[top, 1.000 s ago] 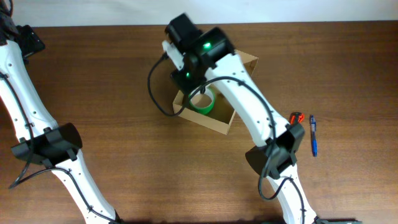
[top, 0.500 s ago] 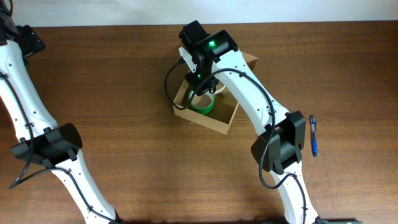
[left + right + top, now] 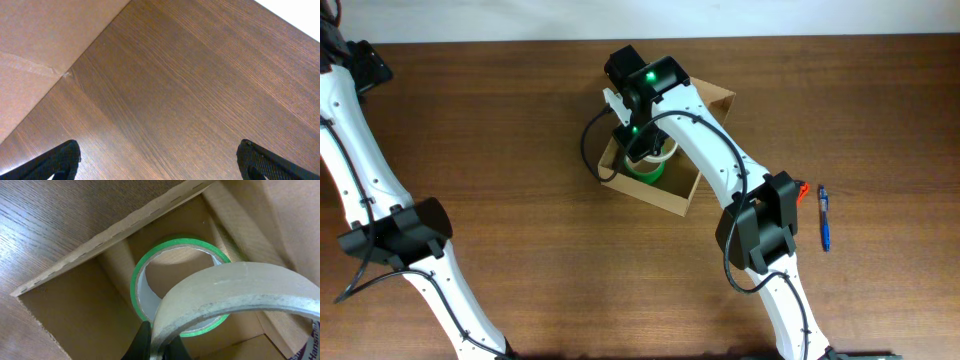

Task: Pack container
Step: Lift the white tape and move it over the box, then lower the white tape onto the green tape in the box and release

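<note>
Dark wooden table (image 3: 500,130) with fine grain carries the container (image 3: 682,185), an open box of plain cardboard near the far middle. The right gripper (image 3: 160,345) grasps a beige masking tape roll (image 3: 235,287) over a green tape roll (image 3: 175,242) that lies flat inside the box. The left gripper (image 3: 162,162) is spread wide above bare wood.

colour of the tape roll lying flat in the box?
The tape roll is green with a pale inner face; the right wrist view shows it best.
</note>
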`<state>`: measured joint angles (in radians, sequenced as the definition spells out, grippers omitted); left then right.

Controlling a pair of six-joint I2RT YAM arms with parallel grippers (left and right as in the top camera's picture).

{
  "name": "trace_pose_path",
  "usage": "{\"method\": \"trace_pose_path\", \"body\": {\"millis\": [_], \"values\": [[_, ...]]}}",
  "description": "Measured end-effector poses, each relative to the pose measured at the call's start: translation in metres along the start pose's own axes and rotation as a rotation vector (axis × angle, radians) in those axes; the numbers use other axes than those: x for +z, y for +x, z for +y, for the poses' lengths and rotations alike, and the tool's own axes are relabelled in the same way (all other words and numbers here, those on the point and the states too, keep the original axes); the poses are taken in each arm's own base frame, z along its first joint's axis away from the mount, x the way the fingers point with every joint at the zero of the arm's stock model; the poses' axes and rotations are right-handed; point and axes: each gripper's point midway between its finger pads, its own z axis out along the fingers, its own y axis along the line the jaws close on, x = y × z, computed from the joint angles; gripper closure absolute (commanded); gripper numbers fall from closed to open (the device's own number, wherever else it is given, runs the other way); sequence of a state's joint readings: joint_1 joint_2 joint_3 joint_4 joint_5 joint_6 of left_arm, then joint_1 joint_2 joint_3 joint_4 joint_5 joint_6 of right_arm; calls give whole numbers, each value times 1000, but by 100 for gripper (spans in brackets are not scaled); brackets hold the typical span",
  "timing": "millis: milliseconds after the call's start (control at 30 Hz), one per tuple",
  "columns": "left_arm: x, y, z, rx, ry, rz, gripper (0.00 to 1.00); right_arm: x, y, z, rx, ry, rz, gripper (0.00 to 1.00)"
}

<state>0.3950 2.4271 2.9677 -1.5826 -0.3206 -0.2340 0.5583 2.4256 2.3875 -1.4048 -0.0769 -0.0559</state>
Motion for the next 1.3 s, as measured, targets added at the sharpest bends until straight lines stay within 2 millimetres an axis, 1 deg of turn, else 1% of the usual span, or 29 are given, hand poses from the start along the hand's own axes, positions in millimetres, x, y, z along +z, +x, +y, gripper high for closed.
{"method": "trace_pose_path", "body": {"millis": [433,600,767,967,1133,1300], "values": [[0,0,0,0,0,0,0,0,2,5,-19,-6,8,97],[0,0,0,0,0,0,0,0,7,14,-51,-13,29,96],[0,0,0,0,0,0,0,-7,3,30,-79,-26,11,96],[0,0,0,0,0,0,0,-24,-11,36,-96,-25,-55,96],[0,0,0,0,0,0,0,-26,-4,37,-95,-25,-28,96],[0,0,0,0,0,0,0,-26,-4,39,-99,-26,-27,96]]}}
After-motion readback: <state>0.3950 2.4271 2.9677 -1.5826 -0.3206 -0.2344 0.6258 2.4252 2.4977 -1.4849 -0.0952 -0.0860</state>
